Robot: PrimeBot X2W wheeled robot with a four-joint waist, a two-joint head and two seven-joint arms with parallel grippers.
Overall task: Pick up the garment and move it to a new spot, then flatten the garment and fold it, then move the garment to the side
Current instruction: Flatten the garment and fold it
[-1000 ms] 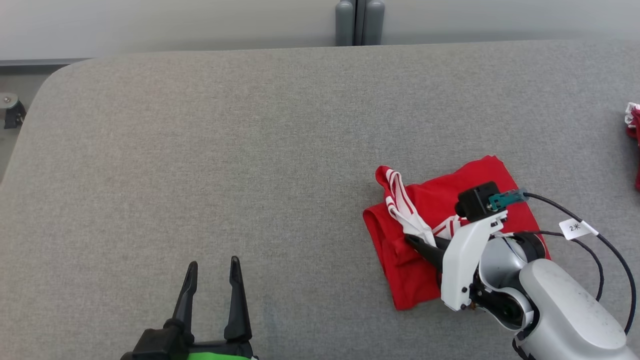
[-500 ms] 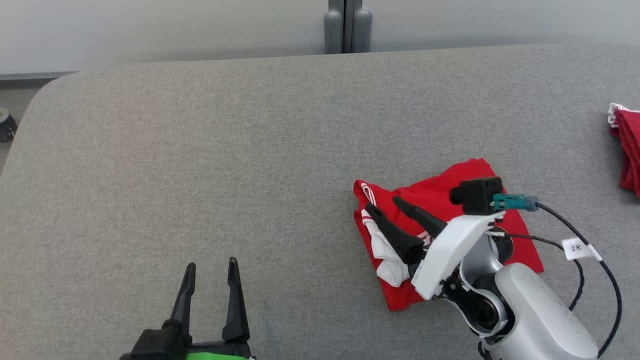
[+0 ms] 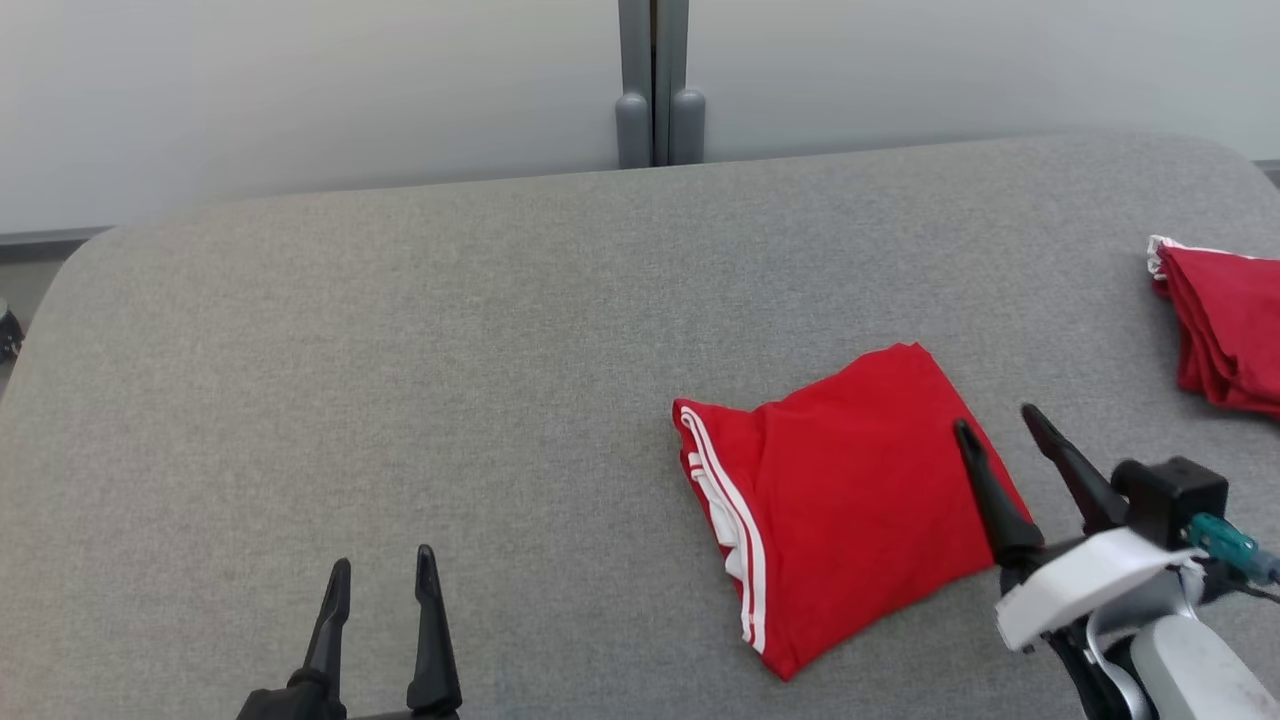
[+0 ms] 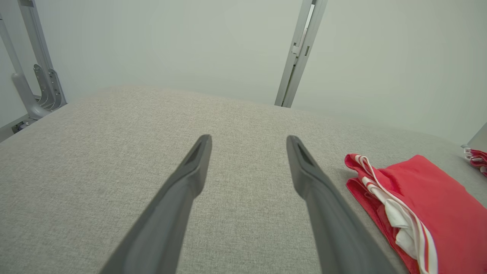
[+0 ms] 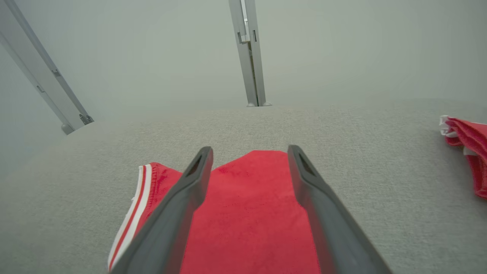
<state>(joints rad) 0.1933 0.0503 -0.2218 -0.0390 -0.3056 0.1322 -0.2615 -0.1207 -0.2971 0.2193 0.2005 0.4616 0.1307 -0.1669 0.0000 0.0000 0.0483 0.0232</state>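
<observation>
A red garment (image 3: 850, 490) with white stripes lies folded on the grey table, right of centre. Its striped edge faces left. In the left wrist view the garment (image 4: 418, 205) sits at the right; in the right wrist view the garment (image 5: 251, 213) spreads below and between the fingers. My right gripper (image 3: 998, 424) hovers open over the garment's right edge, holding nothing. My left gripper (image 3: 382, 560) stands open near the table's front edge, well left of the garment, and the left gripper (image 4: 247, 140) is empty over bare cloth.
A second pile of red cloth (image 3: 1225, 325) lies at the table's far right edge, and the same red cloth (image 5: 466, 144) appears at the right of the right wrist view. A grey metal post (image 3: 655, 85) stands behind the table. The grey table (image 3: 400, 350) is rounded at its back left corner.
My right gripper opened, let go of the garment and drew back to the right. The garment now lies folded flat. The head camera shifted, so the whole scene moved left and down.
</observation>
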